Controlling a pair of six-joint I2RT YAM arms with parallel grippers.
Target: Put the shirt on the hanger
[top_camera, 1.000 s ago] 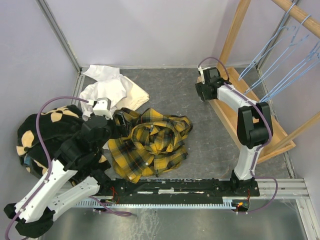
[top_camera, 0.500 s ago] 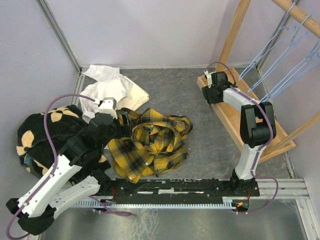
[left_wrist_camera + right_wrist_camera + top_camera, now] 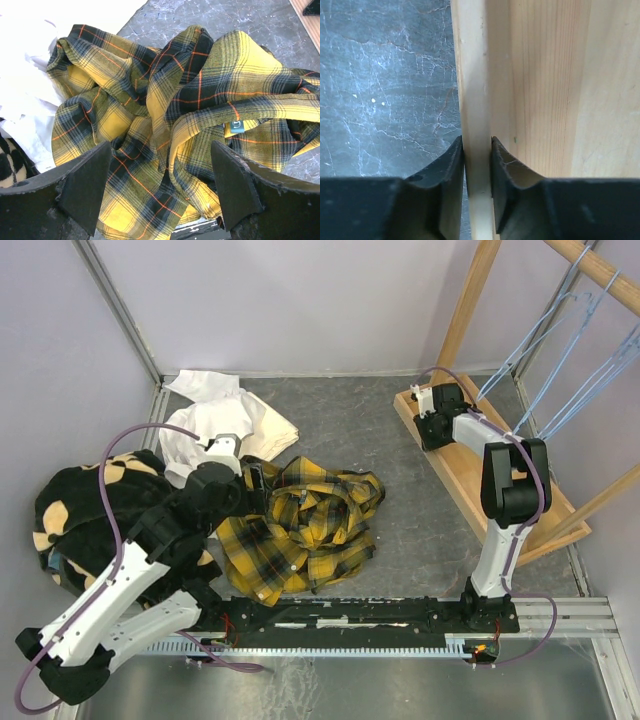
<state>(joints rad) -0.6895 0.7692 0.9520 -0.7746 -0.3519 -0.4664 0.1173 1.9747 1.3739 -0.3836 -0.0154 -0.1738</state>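
Observation:
The yellow and black plaid shirt (image 3: 305, 525) lies crumpled on the grey floor, and it fills the left wrist view (image 3: 165, 110). My left gripper (image 3: 247, 478) (image 3: 161, 147) hovers open well above the shirt's left part, nothing between its fingers. Several light-blue wire hangers (image 3: 560, 370) hang from a wooden rod at the upper right. My right gripper (image 3: 430, 425) (image 3: 477, 145) is down at the rack's wooden base board (image 3: 470, 475), its jaws shut on the board's pale left edge (image 3: 472, 75).
A white garment (image 3: 225, 420) (image 3: 20, 100) lies behind the shirt. A black fleece with tan patches (image 3: 90, 500) is heaped at the left. The rack's wooden post (image 3: 470, 300) rises at the back right. Walls close in on three sides.
My right gripper has moved down onto the edge of the base board and closed on it. My left arm has edged slightly forward over the shirt, still open.

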